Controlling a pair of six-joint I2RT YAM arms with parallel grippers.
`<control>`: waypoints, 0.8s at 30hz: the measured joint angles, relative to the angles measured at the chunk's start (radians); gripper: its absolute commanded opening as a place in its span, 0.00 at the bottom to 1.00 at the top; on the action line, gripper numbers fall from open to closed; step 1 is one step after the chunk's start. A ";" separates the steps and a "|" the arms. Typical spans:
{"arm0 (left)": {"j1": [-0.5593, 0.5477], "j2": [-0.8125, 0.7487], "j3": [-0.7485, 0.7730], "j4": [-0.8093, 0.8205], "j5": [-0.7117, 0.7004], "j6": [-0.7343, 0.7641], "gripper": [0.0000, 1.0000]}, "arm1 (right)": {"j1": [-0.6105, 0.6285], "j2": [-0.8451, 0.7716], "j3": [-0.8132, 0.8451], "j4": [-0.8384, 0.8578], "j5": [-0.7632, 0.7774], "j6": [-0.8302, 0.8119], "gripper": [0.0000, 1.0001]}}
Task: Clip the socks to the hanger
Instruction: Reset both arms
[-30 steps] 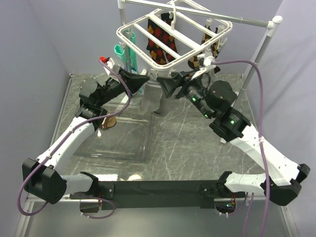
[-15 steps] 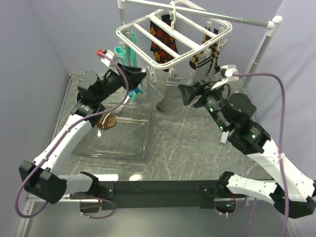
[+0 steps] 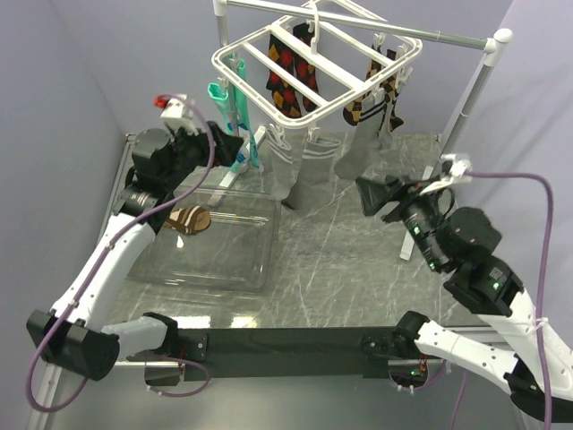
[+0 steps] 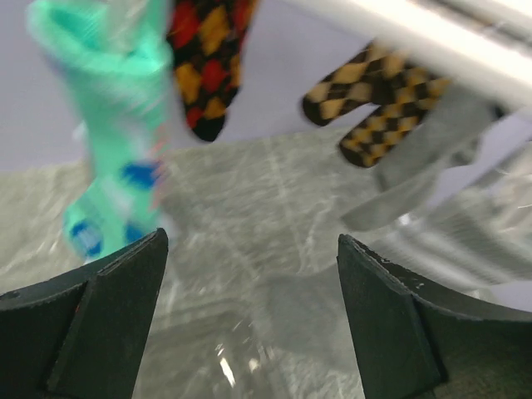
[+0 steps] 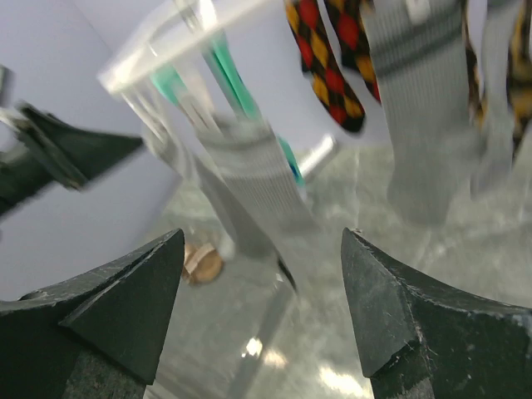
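Left claw (image 3: 231,145) and right claw (image 3: 369,195) now back from the hanger (image 3: 251,90), both released, socks (image 3: 309,175) between.

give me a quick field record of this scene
hanger: white frame, hung on the rail
grey socks: hanging from the hanger
other socks: argyle socks and teal socks, also hanging
left end effector: open, empty
right end effector: open, empty, apart from the socks
tray: clear, on the table, brown item inside
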 measured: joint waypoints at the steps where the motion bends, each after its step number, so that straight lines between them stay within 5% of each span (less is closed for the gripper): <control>1: 0.011 -0.025 -0.039 -0.003 -0.021 -0.016 0.88 | 0.000 -0.018 -0.034 0.002 -0.002 0.006 0.82; 12: 0.066 -0.315 -0.431 -0.034 -0.160 -0.121 0.88 | 0.000 -0.338 -0.574 0.056 0.007 0.143 0.91; 24: 0.066 -0.573 -0.558 -0.127 -0.240 -0.161 0.88 | 0.000 -0.521 -0.848 0.135 -0.021 0.229 0.94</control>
